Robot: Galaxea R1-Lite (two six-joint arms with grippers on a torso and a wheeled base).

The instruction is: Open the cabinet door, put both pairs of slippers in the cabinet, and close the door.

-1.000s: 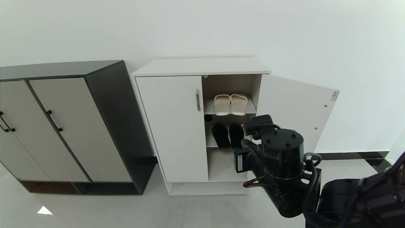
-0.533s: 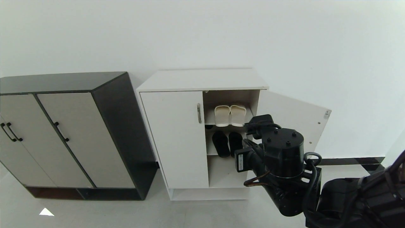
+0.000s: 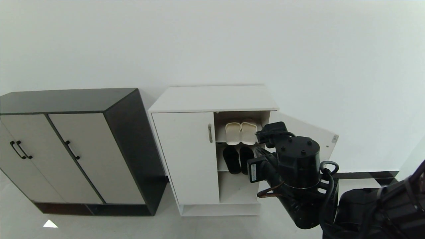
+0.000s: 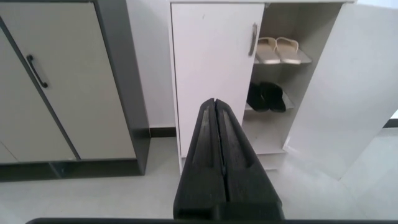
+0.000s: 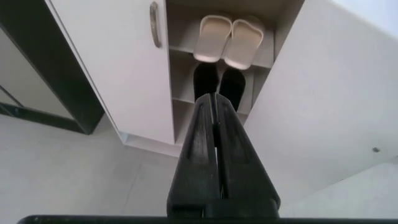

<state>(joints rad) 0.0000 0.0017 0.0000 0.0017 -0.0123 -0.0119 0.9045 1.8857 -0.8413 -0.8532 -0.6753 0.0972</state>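
White slippers [image 3: 241,132] are sitting on the upper shelf of the white cabinet [image 3: 212,98] and black slippers [image 3: 238,159] on the shelf below, in the right compartment, whose right door [image 4: 354,93] is standing wide open while the left door [image 3: 186,156] is lying shut. The right arm [image 3: 298,162] is hanging raised near the open compartment, its right gripper [image 5: 216,99] pointing at the black slippers with jaws pressed together on nothing. The left gripper [image 4: 214,102] is pointing at the left door, well apart from it, jaws likewise closed and empty.

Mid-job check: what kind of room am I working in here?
Likely a home entryway, perhaps staged: a white shoe cabinet with slippers on its shelves, a dark three-door cabinet beside it.
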